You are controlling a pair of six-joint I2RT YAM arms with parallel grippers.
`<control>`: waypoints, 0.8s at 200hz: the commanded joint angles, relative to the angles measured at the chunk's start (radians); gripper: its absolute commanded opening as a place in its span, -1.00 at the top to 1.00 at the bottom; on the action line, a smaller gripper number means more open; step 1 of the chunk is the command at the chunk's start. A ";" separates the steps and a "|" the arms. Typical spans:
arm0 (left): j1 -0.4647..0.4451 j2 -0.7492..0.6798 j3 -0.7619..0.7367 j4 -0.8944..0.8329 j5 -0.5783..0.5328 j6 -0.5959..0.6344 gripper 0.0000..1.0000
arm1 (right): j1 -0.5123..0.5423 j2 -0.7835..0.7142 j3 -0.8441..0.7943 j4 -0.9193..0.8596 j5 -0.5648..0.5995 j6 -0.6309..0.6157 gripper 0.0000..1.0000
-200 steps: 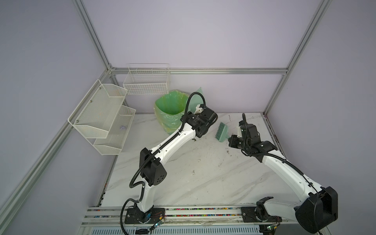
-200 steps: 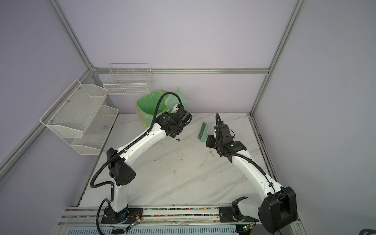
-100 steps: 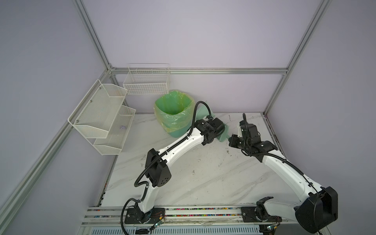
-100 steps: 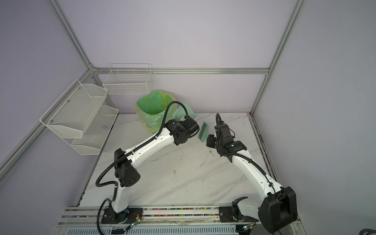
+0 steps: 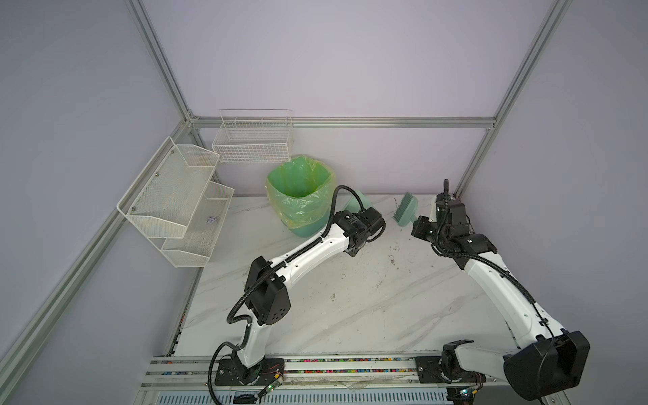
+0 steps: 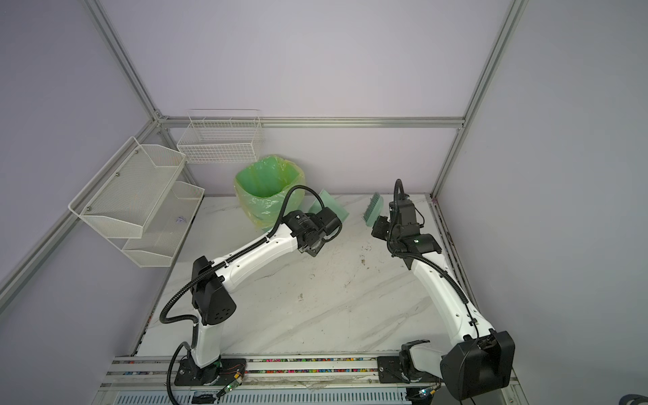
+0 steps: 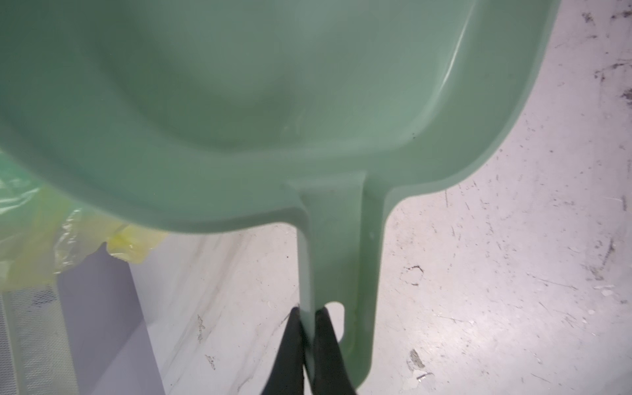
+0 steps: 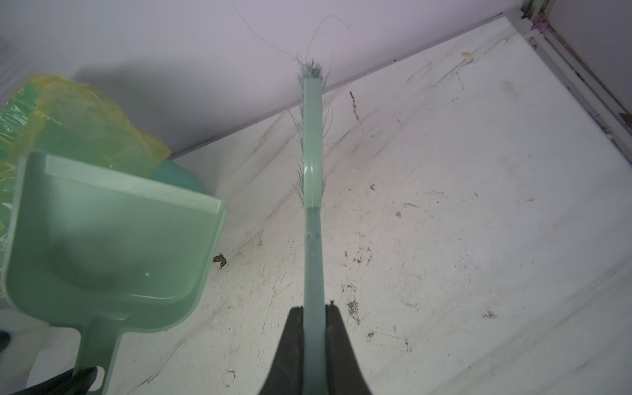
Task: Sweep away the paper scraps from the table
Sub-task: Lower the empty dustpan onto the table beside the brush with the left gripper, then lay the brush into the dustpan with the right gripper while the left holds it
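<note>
No paper scraps show in any view. My left gripper point(image 7: 307, 314) is shut on the handle of a pale green dustpan point(image 7: 273, 102), whose pan is empty. In both top views the dustpan point(image 5: 356, 203) point(image 6: 331, 207) sits low, just right of the bin, half hidden by the left wrist. My right gripper point(image 8: 314, 309) is shut on the handle of a matching green brush point(image 8: 313, 154). That brush point(image 5: 406, 210) point(image 6: 372, 209) is lifted off the white marble table point(image 5: 368, 308), with its bristles toward the dustpan point(image 8: 109, 239).
A green-lined bin point(image 5: 301, 189) stands at the back of the table. White mesh shelves point(image 5: 175, 203) and a wire basket point(image 5: 252, 140) hang at the back left. A dark speck point(image 8: 219, 260) lies by the dustpan's lip, amid scuff marks.
The left arm has carried the dustpan from the bin's rim down and to the right, beside the bin. The right gripper and brush have shifted slightly back and to the right.
</note>
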 commanded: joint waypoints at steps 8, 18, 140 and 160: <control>-0.006 -0.011 -0.051 0.084 0.143 -0.036 1.00 | -0.009 0.005 0.034 -0.002 -0.035 -0.014 1.00; -0.004 -0.003 -0.080 0.120 0.181 -0.034 1.00 | -0.009 0.007 0.030 0.010 -0.061 -0.014 1.00; 0.098 0.145 -0.107 0.204 0.438 -0.059 1.00 | -0.009 -0.024 -0.184 0.330 -0.362 0.127 1.00; 0.111 0.149 -0.104 0.209 0.465 -0.055 1.00 | -0.009 -0.017 -0.245 0.413 -0.414 0.168 1.00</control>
